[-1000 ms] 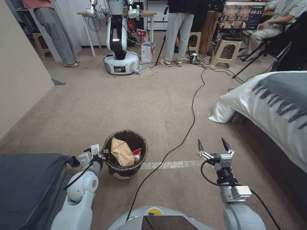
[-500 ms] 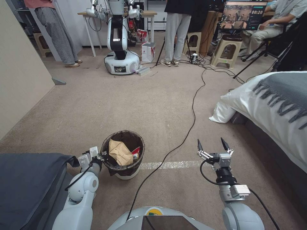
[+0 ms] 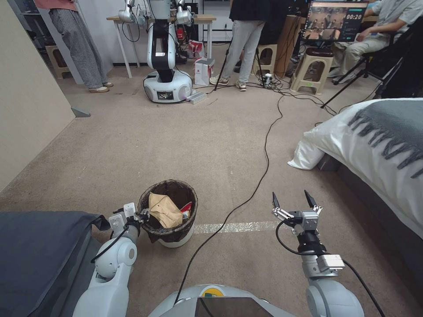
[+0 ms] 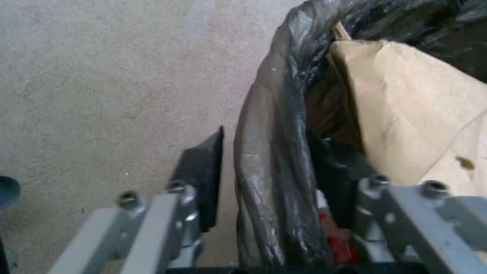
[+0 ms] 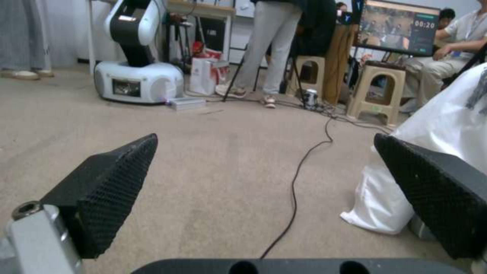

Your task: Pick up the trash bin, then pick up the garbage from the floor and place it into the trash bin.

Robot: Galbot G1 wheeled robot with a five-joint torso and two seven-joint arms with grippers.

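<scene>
Left claw (image 3: 142,215) is letting go of the near-left rim of the trash bin (image 3: 169,237). In the left wrist view one finger (image 4: 203,175) sits outside the bag-covered rim and the other inside, opening around the rim and liner (image 4: 269,160). The bin stands upright on the carpet (image 3: 176,141), just ahead of the robot's base and left of centre, its bottom at the strip of clear tape (image 3: 233,227) on the floor.

Inside the bin: crumpled brown paper bag (image 3: 164,209) on top, a red-and-white piece (image 3: 187,208) against its right side. The paper bag (image 4: 416,121) presses close to the inner wall near the claw.

Right claw (image 3: 291,201) is spread wide, holding nothing, hovering low over the carpet to the right of the bin and well apart from it. Black cable (image 3: 264,154) runs along the floor between the two claws. White bedding (image 3: 352,145) and a grey fringed blanket (image 3: 392,123) hang off the bed at right. A dark grey cover (image 3: 35,251) lies beside the left arm.
</scene>
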